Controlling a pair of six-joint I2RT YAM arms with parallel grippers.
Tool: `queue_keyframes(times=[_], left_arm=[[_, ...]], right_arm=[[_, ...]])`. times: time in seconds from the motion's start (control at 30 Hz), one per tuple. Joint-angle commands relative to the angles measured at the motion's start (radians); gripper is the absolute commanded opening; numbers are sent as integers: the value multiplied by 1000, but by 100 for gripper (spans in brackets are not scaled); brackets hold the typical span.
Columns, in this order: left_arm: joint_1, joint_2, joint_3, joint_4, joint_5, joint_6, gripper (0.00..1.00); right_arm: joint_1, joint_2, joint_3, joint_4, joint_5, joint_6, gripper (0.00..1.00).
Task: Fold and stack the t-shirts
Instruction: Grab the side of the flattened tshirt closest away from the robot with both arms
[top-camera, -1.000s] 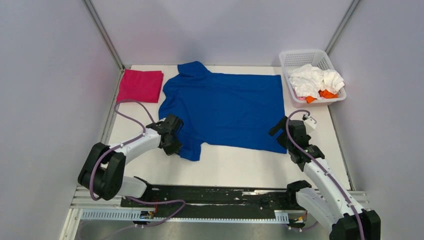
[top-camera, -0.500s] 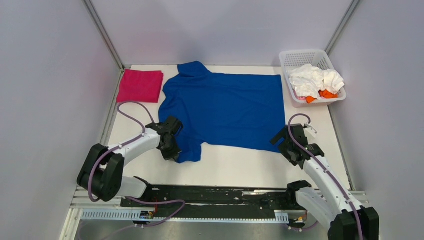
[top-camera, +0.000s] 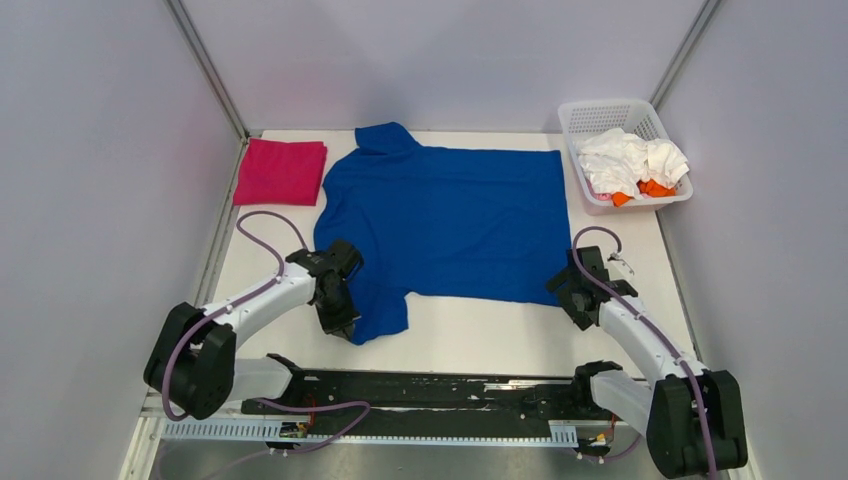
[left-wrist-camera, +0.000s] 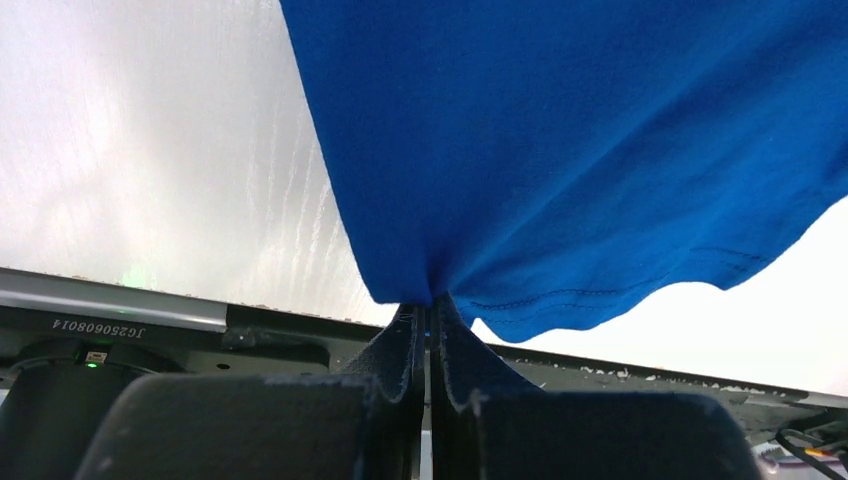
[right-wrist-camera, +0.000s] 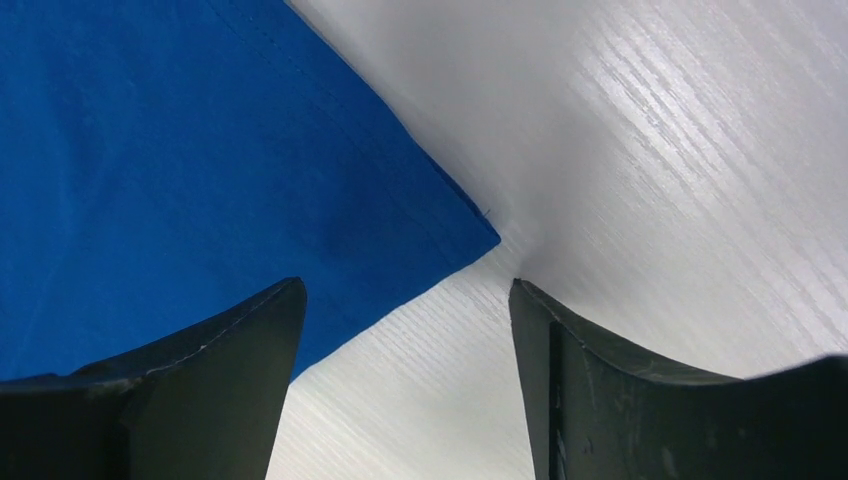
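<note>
A royal blue t-shirt (top-camera: 450, 215) lies spread flat in the middle of the white table, its print not showing. My left gripper (top-camera: 343, 322) is shut on the near sleeve of the blue shirt (left-wrist-camera: 560, 150), pinching a fold of cloth at its fingertips (left-wrist-camera: 432, 300). My right gripper (top-camera: 572, 290) is open and empty just off the shirt's near right hem corner (right-wrist-camera: 470, 225), low over the table. A folded magenta-pink shirt (top-camera: 281, 171) lies at the far left. White shirts (top-camera: 630, 160) and an orange one (top-camera: 654, 188) are crumpled in the basket.
A white plastic lattice basket (top-camera: 601, 115) stands at the far right corner. Grey walls enclose the table on three sides. A black rail (top-camera: 420, 392) runs along the near edge by the arm bases.
My left gripper has drawn the sleeve toward the near edge. My right gripper has moved nearer and lower, to the shirt's hem corner.
</note>
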Motion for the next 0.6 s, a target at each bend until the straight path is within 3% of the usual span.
queue_keyframes(times=[0.0,0.17,0.3,0.43,0.57], left_arm=[[-6,-29,7,-23,38,15,0],[-6,-84,-4,-28,29,0,0],[-6,-102,7,-14,44,5,0],[-6,-107,35,24,72,31,0],[-6,-107,75,36,94,59,0]], right_arm=[[-10,26,-28,130,2,10,70],[-23,53,-56,180,15,8,55],[-30,63,-63,197,17,-6,35],[-34,65,-64,213,39,-28,28],[-36,60,-39,219,3,-99,10]])
